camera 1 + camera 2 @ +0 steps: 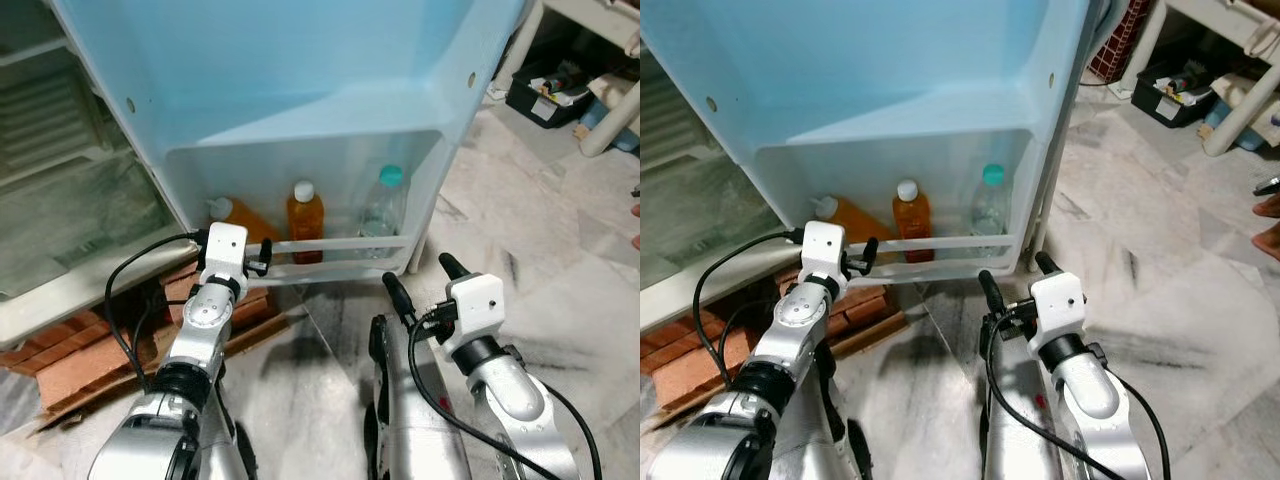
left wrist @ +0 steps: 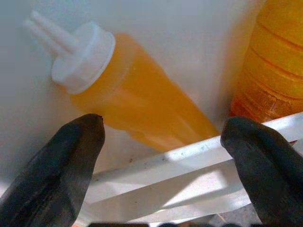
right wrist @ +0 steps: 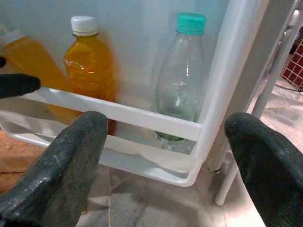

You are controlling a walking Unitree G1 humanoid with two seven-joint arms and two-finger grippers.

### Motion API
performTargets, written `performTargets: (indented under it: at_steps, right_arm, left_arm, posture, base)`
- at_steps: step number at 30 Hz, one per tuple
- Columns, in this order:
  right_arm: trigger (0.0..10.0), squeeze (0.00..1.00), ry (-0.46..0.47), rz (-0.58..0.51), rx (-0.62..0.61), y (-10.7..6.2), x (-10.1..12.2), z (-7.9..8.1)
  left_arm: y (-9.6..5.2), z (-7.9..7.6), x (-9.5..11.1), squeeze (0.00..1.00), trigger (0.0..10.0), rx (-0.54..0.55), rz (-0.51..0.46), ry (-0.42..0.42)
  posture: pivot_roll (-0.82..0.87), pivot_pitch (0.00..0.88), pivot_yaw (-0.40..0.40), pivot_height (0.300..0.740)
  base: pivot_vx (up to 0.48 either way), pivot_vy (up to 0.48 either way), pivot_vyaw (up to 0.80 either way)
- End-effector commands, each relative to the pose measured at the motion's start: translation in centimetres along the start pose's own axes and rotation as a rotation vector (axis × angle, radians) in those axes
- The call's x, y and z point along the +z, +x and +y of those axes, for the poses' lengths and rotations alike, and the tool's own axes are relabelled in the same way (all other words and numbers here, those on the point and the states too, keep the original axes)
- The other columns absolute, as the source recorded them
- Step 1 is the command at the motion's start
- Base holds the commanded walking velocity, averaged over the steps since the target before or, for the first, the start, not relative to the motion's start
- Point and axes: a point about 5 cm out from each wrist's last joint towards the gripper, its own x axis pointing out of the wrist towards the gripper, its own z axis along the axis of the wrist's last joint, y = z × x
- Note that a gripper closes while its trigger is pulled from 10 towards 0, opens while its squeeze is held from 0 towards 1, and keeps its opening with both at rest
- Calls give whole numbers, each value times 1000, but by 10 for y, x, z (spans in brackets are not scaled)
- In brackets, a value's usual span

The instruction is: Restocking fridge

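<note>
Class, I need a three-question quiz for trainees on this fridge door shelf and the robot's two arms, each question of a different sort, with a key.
1. True or false: the tilted orange bottle leans in the door shelf on the robot's left of the upright orange bottle.
2. What colour is the cap of the clear bottle? A red, B teal, C black.
3. Fill in: the left end effector is open just in front of the shelf's ____ rail.

Key
1. True.
2. B.
3. White. The right end effector is open too, held lower and away from the shelf.
</note>
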Motion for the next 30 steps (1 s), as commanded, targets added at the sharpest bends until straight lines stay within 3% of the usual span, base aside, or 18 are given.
performTargets:
  at_steps: [1,6,7,13,16,23,30]
  right_arm:
    - [10000,0,-6,14,-7,-4,-1,1]
    - [10000,0,-8,15,-9,-3,-1,1]
    - [10000,0,-8,13,-8,-2,-1,2]
    - [10000,0,-8,7,-1,3,-1,4]
    - [10000,0,-8,3,4,5,-2,6]
    - [10000,0,-5,-1,5,8,-3,7]
    - [10000,0,-1,-16,4,18,-5,9]
  left_arm:
    - [7,-15,10,0,10000,-66,-17,35]
    - [10,-34,18,0,10000,-155,-57,61]
    - [10,-47,21,0,10000,-207,-81,68]
    - [3,-83,29,0,10000,-361,-164,131]
    - [2,-89,31,0,10000,-369,-176,113]
    - [5,-85,40,0,10000,-361,-215,115]
    - [1,-71,59,0,10000,-334,-323,100]
  posture:
    - [-186,245,-3,473]
    - [-183,245,-4,473]
    - [-179,243,-5,473]
    - [-166,237,-5,473]
    - [-161,231,-2,473]
    - [-151,220,3,473]
    - [-127,192,16,473]
  base:
    - [0,0,0]
    - [0,0,0]
    - [0,0,0]
    - [0,0,0]
    - [0,0,0]
    - [0,0,0]
    - [0,0,0]
